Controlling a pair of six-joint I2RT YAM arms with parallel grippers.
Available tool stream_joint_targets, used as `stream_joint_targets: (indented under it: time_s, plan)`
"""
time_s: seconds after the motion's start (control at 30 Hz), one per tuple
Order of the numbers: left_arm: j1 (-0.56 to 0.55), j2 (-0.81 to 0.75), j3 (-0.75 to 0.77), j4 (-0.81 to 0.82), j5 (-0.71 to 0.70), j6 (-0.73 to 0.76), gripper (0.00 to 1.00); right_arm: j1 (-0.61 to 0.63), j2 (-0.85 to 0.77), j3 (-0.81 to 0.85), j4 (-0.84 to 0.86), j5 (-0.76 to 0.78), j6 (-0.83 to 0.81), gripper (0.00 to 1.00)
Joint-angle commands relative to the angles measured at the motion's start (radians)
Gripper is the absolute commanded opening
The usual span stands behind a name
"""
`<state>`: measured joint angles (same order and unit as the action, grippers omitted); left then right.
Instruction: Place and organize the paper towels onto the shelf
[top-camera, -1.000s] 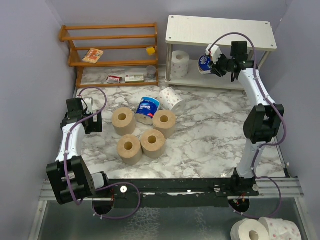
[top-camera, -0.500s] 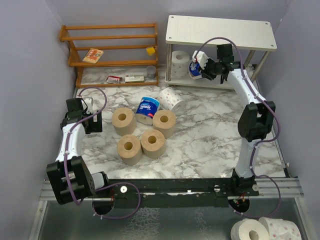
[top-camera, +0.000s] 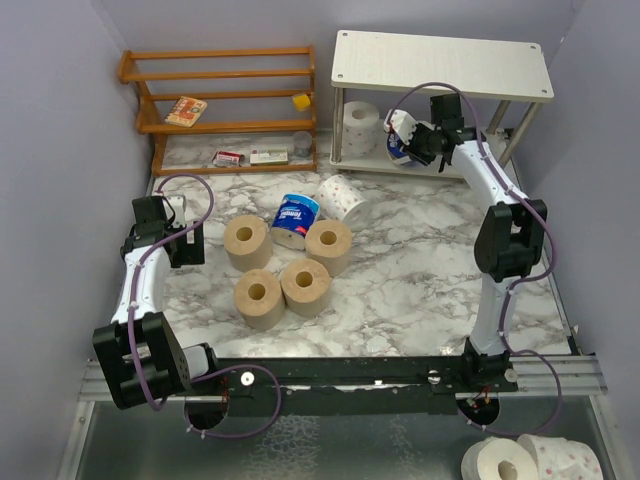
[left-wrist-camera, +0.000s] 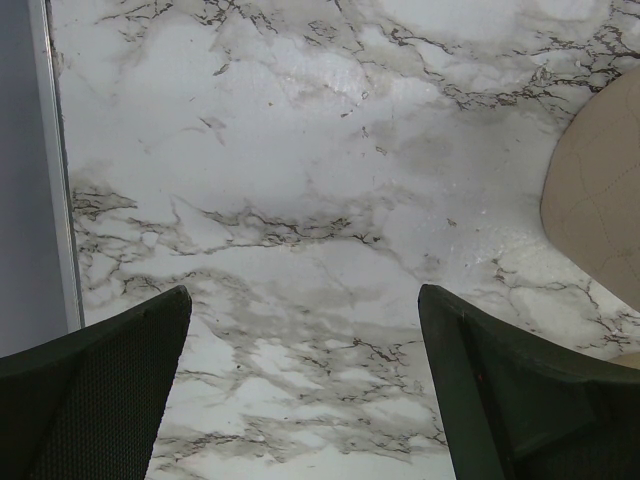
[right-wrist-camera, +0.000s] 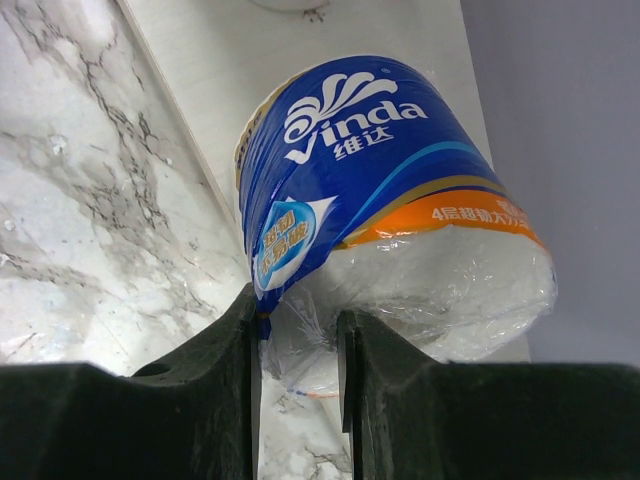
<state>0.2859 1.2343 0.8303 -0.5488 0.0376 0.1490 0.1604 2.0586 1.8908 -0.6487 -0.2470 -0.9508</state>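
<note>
one dotted roll stands on the shelf lower board. right gripper, clamped on the blue roll wrapper, holds it over that board. left gripper: fingers apart, empty. to be placed, on the table: four tan rolls, second blue roll, second dotted roll.

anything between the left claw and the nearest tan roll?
Nothing: bare marble tabletop between left claw and tan roll, per top external and left wrist views.

Six paper towels lie on the table, before the shelf
</note>
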Motion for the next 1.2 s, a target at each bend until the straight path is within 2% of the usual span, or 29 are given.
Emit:
stream_joint_targets:
  time_s: [0.0, 0.33, 0.53, 0.93, 1.17]
  plan:
    - [0.005, -0.01, 0.028, 0.002, 0.016, 0.006, 0.99, 0.011, 0.011, -0.007, 0.081, 0.074, -0.041, 0.09]
    - [0.005, -0.016, 0.026, 0.002, 0.014, 0.005, 0.99, 0.017, 0.04, 0.016, 0.125, 0.077, -0.03, 0.14]
    - [0.006, -0.015, 0.026, 0.001, 0.012, 0.005, 0.99, 0.02, 0.046, 0.028, 0.157, 0.094, -0.013, 0.37]
    - [0.006, -0.01, 0.027, 0.001, 0.01, 0.004, 0.99, 0.055, 0.041, 0.058, 0.186, 0.115, -0.025, 0.52]
    - [0.006, -0.009, 0.028, 0.001, 0.01, 0.004, 0.99, 0.077, 0.028, 0.067, 0.222, 0.082, -0.003, 0.73]
